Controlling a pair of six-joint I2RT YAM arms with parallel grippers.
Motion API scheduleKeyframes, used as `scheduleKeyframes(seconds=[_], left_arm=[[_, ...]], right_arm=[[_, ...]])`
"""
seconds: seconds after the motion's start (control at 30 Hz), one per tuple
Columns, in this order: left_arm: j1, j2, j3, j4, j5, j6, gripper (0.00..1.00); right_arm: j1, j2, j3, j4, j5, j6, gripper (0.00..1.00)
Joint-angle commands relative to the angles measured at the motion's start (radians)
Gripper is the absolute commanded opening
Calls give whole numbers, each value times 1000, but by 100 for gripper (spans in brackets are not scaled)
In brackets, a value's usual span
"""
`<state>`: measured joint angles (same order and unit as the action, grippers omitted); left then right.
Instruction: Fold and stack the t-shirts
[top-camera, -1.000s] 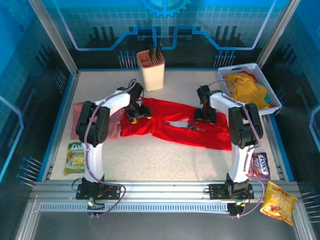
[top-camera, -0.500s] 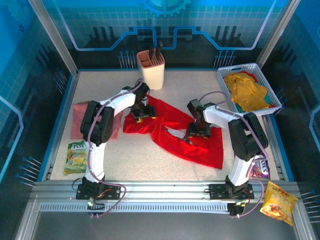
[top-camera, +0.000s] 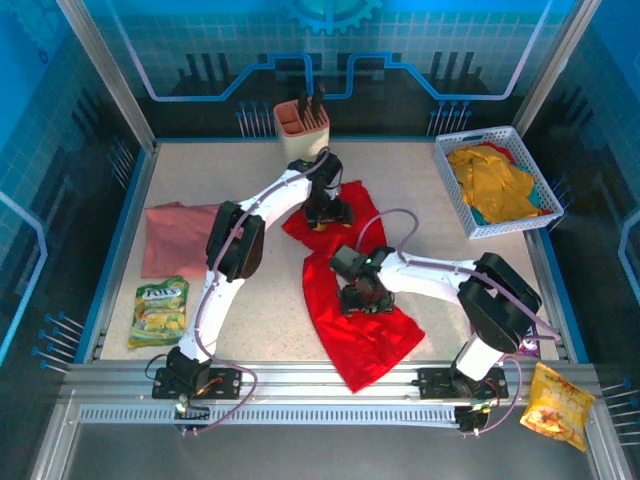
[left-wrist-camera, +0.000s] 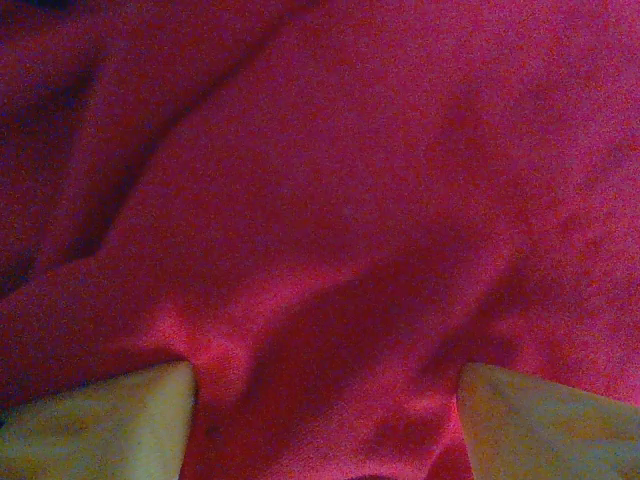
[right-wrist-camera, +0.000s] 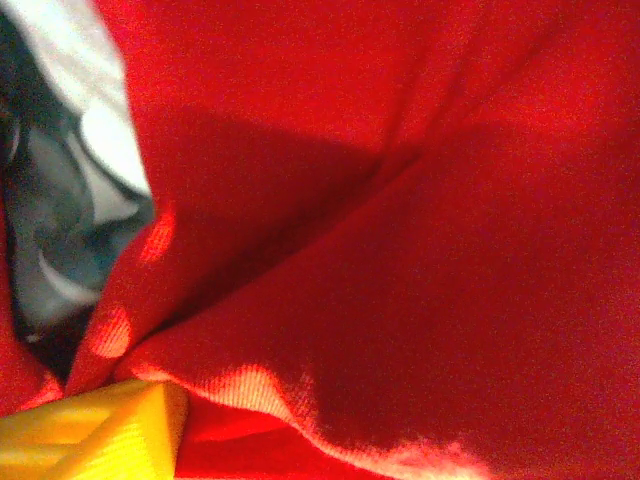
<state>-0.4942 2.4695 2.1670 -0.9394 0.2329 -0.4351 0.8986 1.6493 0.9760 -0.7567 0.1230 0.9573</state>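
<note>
The bright red t-shirt (top-camera: 352, 340) lies crumpled in a long strip from the table's middle toward the near edge. My left gripper (top-camera: 327, 212) presses on its far end; red cloth (left-wrist-camera: 330, 200) spans between its two wide-apart fingers (left-wrist-camera: 110, 425). My right gripper (top-camera: 362, 297) presses on the shirt's middle. There one yellow finger (right-wrist-camera: 95, 435) shows, a red fold (right-wrist-camera: 420, 250) covers the other, and the dark-and-white graphic (right-wrist-camera: 70, 200) peeks out at the left. A dusty pink t-shirt (top-camera: 180, 238) lies flat at the left. Yellow t-shirts (top-camera: 492, 182) fill the white basket (top-camera: 545, 205).
A beige holder (top-camera: 302, 135) with dark tools stands at the back centre, just beyond the left gripper. A green snack packet (top-camera: 160, 310) lies near the front left. A purple packet (top-camera: 528, 345) and an orange one (top-camera: 555, 400) lie at the front right.
The red shirt has swung from lying across the table to lying lengthwise toward the near edge. The left gripper moved right and farther back. The right gripper moved left and nearer.
</note>
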Motion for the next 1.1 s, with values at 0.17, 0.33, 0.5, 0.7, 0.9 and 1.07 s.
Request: scheduleKeyframes(seconds=[0.17,0.33,0.5,0.7,0.9,1.07], left_arm=[[-66,85,270,-167,78,87,70],[-43,-92,217,-202,3,137,71],[-1,-338,-22,-206,-144,143,72],[75,-694,-514,-23,-174,81,73],[107,-932,-832,44,-171,35,75],[108,-1077,-1051,112,-127,-3,76]], right_arm=[[55,-68,113,-182,256,91,82],[-4,-123,241,-263,418,-61,88],[-138,-169,264,-118,335,-242,98],[-273,-70,364,-28,195,-445,95],[-319,183,572,-59,154,-543,93],[-338,402,729,-106,124,-520,91]])
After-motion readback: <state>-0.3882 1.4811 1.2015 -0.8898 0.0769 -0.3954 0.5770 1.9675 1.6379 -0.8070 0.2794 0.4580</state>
